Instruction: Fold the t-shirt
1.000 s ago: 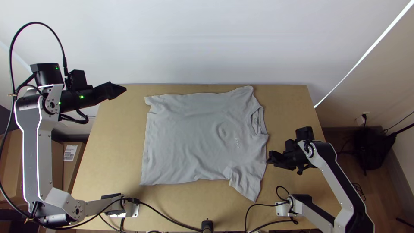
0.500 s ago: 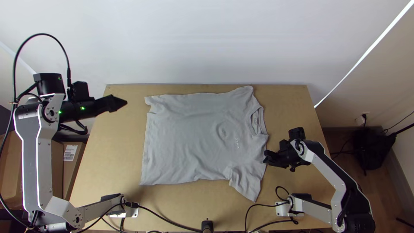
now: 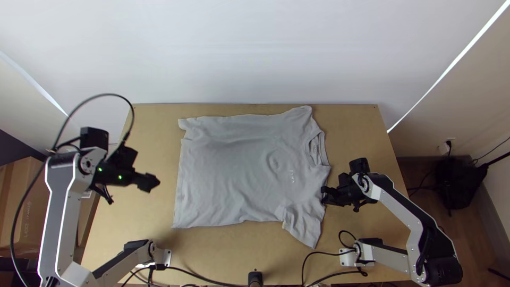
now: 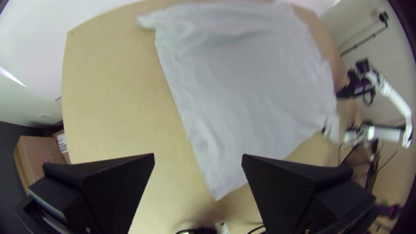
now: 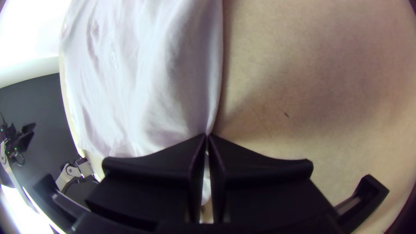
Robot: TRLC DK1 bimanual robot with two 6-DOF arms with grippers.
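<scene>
A grey t-shirt [image 3: 239, 170] lies spread on the table with its collar to the right in the top view. My left gripper [image 3: 151, 183] hangs left of the hem; in the left wrist view the left gripper [image 4: 198, 158] stands wide open, with the t-shirt [image 4: 247, 82] beyond. At the collar-side edge, near the lower sleeve, is my right gripper [image 3: 323, 195]. In the right wrist view the right gripper [image 5: 207, 135] is shut on the border of the t-shirt [image 5: 160, 78], and a strip of cloth shows between its fingers.
The wooden table [image 3: 135, 223] has bare wood around the shirt. Black cables run along its near edge, where a dark post [image 3: 255, 278] stands. Cardboard boxes [image 3: 25, 212] are off the left side, and a black bag [image 3: 456, 183] is on the floor at right.
My left gripper has come down the picture toward the near side. The right gripper has shifted slightly left onto the shirt's edge. The t-shirt's lay looks nearly the same.
</scene>
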